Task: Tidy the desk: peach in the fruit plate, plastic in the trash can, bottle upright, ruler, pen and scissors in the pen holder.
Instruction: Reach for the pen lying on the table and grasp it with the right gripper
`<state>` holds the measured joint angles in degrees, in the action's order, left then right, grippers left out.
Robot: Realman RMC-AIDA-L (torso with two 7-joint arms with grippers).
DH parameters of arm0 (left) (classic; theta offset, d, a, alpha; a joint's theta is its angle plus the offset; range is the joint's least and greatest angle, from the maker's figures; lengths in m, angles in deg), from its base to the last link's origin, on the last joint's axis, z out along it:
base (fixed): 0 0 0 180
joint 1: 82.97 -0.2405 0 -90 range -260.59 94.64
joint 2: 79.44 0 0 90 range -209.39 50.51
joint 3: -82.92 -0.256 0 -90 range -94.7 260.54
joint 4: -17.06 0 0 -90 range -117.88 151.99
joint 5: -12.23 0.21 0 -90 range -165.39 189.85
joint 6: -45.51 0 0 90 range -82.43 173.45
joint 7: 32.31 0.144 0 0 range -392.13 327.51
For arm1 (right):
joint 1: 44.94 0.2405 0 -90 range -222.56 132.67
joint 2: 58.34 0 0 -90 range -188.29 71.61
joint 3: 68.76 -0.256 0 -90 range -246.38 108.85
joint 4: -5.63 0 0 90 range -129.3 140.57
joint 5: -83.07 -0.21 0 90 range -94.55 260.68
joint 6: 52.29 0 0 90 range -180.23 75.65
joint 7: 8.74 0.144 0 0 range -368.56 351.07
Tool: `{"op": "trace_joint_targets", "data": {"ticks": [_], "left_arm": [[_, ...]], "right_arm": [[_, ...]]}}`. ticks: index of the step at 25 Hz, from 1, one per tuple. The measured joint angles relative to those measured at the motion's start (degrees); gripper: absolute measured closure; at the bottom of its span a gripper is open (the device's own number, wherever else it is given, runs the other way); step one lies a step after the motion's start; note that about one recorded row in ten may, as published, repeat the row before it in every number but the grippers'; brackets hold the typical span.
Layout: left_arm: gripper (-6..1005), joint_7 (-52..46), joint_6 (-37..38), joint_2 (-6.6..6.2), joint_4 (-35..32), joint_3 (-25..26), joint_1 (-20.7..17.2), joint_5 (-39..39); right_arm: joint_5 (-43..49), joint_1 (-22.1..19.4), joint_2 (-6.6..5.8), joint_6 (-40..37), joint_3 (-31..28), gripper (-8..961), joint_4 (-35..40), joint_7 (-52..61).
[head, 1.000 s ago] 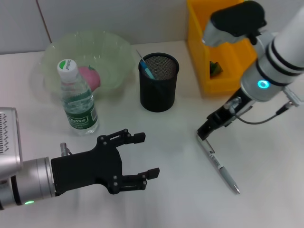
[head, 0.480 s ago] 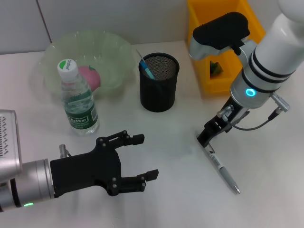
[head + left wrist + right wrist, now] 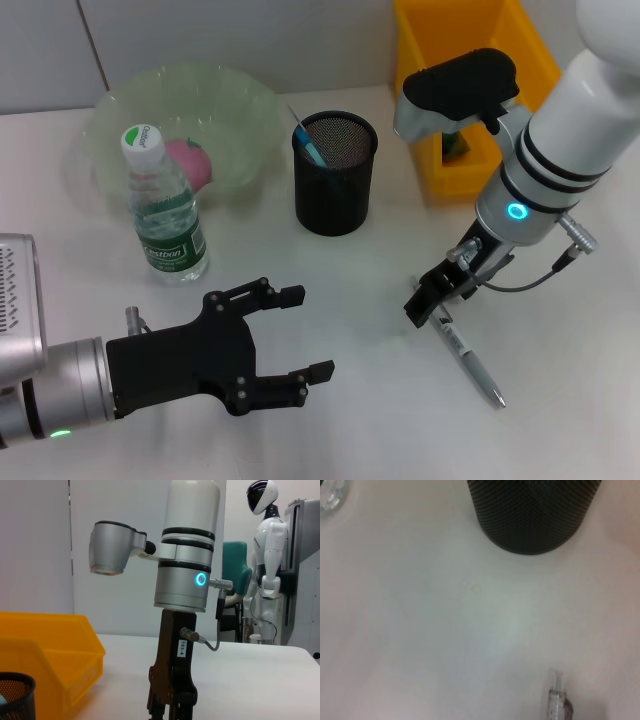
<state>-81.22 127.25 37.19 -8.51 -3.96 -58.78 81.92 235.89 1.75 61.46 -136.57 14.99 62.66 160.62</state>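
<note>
Your pen (image 3: 468, 356) lies on the white desk (image 3: 360, 420) at right, long axis running far-left to near-right. The right gripper (image 3: 424, 302) sits at its far end; it's open. A tag above reads "103-4". The left gripper (image 3: 298, 344) hovers spread, near-left.

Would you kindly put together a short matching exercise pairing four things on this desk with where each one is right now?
Things:
1. peach
2. bottle
3. pen
4. right gripper

Places:
A. lying flat on the desk
B. standing upright in front of the fruit plate
C. inside the fruit plate
D. low over the pen's upper end

Pairs: 1-C, 2-B, 3-A, 4-D
</note>
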Motion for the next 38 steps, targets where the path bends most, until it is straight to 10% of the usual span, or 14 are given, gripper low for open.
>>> {"op": "trace_joint_targets", "data": {"ticks": [19, 30, 38], "left_arm": [[150, 0.0, 0.0, 0.1, -0.3, -0.3, -0.1, 0.0], [150, 0.0, 0.0, 0.1, -0.3, -0.3, -0.1, 0.0], [150, 0.0, 0.0, 0.1, -0.3, -0.3, -0.1, 0.0]], "right_arm": [[-0.1, 0.1, -0.01, 1.0, -0.1, 197, -1.7, 0.0], [-0.1, 0.2, 0.0, 1.4, -0.3, 496, -2.8, 0.1], [-0.1, 0.2, -0.01, 1.7, -0.1, 540, -3.0, 0.1]]}}
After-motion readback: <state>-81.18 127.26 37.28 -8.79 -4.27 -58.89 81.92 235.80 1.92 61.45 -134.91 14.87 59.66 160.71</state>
